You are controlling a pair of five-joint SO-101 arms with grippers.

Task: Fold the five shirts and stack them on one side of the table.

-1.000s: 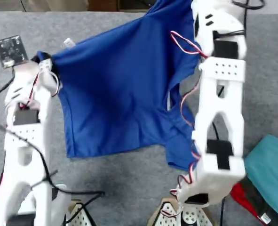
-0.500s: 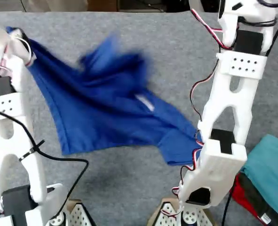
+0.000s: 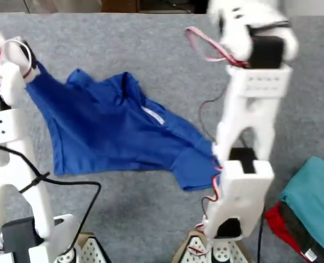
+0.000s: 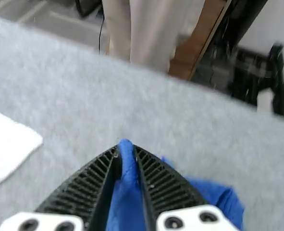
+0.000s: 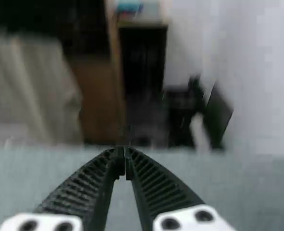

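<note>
Left fingers (image 4: 110,164) pinched tight on a fold of the blue shirt (image 3: 112,131), cloth poking up between the ribbed pads. Right fingers (image 5: 117,161) closed tip to tip with nothing in them, raised off the bench (image 3: 151,219) and pointed toward the room.

Shirt: one corner lifted at the left arm's side, the rest lying rumpled on the bench between the two arms, a sleeve close against the right arm.

Bench surface grey, felt-like. White sheet (image 4: 7,144) flat on it near the left fingers. Teal cloth (image 3: 312,189) over a red cloth (image 3: 279,224) at the right edge.

Beyond the far edge: pale curtain (image 4: 142,29), wooden panel (image 4: 202,41), dark cabinet (image 5: 142,72), white wall (image 5: 257,62)
</note>
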